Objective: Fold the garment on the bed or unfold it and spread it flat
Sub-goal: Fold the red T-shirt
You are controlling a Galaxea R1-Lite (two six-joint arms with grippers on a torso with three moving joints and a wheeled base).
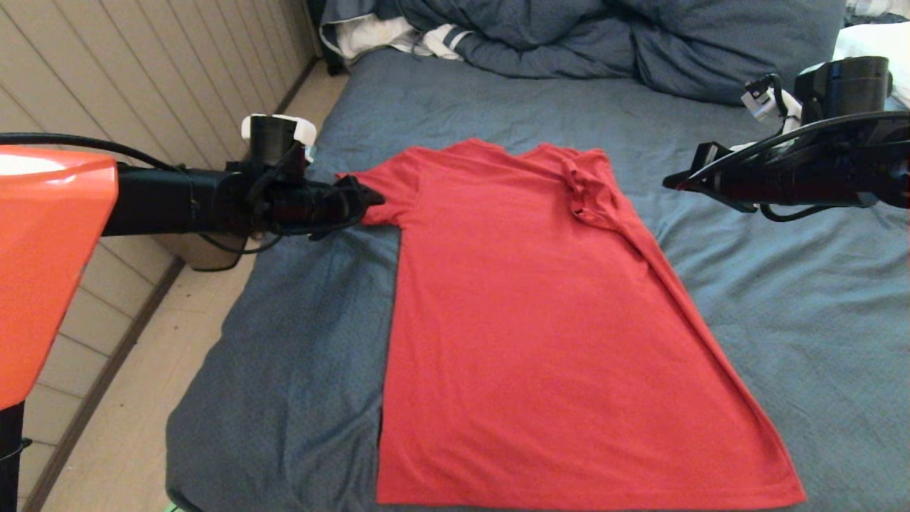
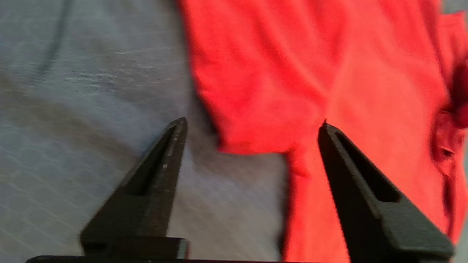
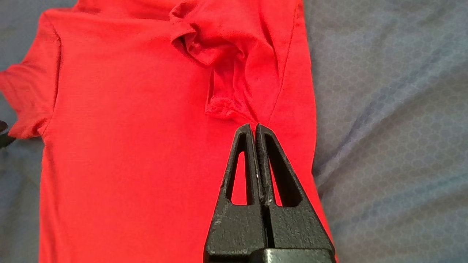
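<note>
**Red shirt flat on bed, one sleeve crumpled**

Head view: red T-shirt (image 1: 533, 320) spread plain side up on the slate-blue bed (image 1: 782, 299), hem nearest the robot, collar toward the bunched dark-blue duvet (image 1: 604, 35). Sleeve on the shirt's left side laid out flat; sleeve on its right side folded inward and bunched on the chest. Left gripper (image 1: 362, 203) right at the tip of the flat sleeve, contact not clear. Right gripper (image 1: 682, 181) raised above the sheet, just off the shirt's right shoulder.

Left wrist view: left gripper (image 2: 252, 122) with fingers spread wide apart, nothing between them, above the flat sleeve's edge and armpit of the shirt (image 2: 329, 73), one finger over bare sheet (image 2: 73, 109).

Right wrist view: right gripper (image 3: 255, 126) with fingers pressed together, nothing pinched, above the shirt (image 3: 128, 128) just beside the crumpled sleeve; sheet (image 3: 395, 109) beyond the shirt's side seam.
</note>
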